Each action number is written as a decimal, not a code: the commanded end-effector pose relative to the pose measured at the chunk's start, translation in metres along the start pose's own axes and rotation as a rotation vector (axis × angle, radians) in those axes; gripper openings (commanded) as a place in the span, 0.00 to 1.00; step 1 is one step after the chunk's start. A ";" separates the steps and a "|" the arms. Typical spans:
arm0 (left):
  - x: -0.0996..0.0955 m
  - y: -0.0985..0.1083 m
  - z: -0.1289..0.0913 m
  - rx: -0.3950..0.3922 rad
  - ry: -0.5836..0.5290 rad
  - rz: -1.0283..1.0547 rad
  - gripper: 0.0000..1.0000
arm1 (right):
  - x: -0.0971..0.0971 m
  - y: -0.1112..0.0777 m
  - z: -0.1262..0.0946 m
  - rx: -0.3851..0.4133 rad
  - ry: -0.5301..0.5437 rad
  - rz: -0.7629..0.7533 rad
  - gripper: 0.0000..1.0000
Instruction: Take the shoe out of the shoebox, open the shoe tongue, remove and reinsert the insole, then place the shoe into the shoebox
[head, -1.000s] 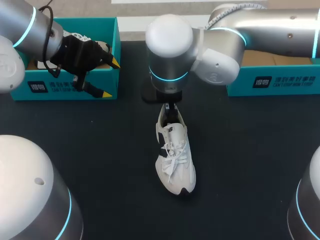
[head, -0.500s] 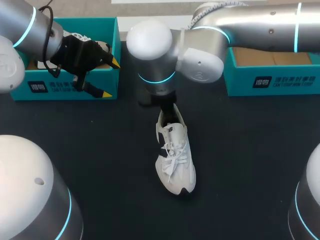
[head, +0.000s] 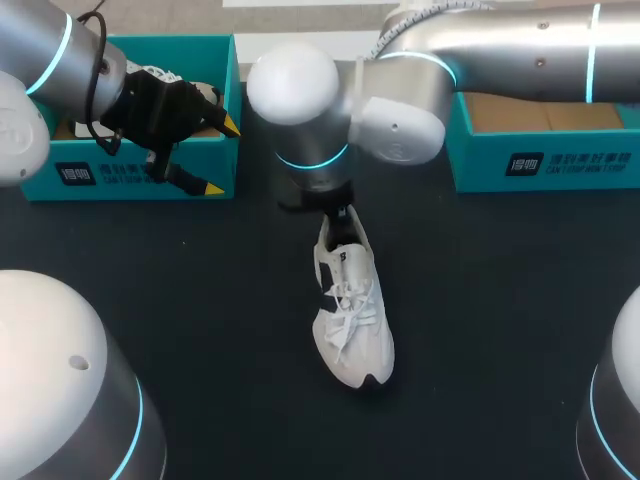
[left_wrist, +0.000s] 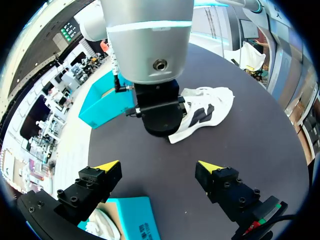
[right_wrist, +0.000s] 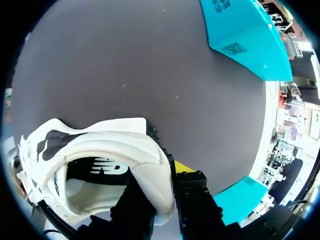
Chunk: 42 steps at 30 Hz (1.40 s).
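As the right pincer (right_wrist: 162, 186) clamps its heel, left pincer (left_wrist: 159, 166) wide, the white black-patched shoe (head: 352, 320) stands laced.

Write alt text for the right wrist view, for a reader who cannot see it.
The right gripper clamps the heel rim of a white shoe, one finger inside and one outside. The shoe lies on a dark table, with a teal shoebox ahead at the table's edge.
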<state>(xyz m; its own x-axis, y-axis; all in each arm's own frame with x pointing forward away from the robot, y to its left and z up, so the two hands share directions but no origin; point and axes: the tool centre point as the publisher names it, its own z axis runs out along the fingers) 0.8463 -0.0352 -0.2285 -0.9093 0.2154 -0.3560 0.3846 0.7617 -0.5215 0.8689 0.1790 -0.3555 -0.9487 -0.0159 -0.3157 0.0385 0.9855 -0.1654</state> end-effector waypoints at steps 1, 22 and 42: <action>0.001 0.000 -0.001 -0.002 0.000 0.000 1.00 | -0.007 -0.020 -0.041 -0.012 -0.007 -0.007 0.00; 0.001 0.000 -0.001 -0.002 0.000 0.000 1.00 | -0.041 -0.053 -0.126 0.008 -0.099 -0.024 0.00; 0.001 0.000 -0.001 -0.002 0.000 0.000 1.00 | -0.105 -0.121 -0.165 -0.031 -0.029 -0.092 0.00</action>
<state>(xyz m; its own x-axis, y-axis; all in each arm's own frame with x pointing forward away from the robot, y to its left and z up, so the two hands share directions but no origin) 0.8462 -0.0352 -0.2285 -0.9093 0.2154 -0.3560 0.3846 0.7616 -0.5215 0.9068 0.1060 -0.1605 -0.9325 -0.1003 -0.3469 -0.0391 0.9830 -0.1792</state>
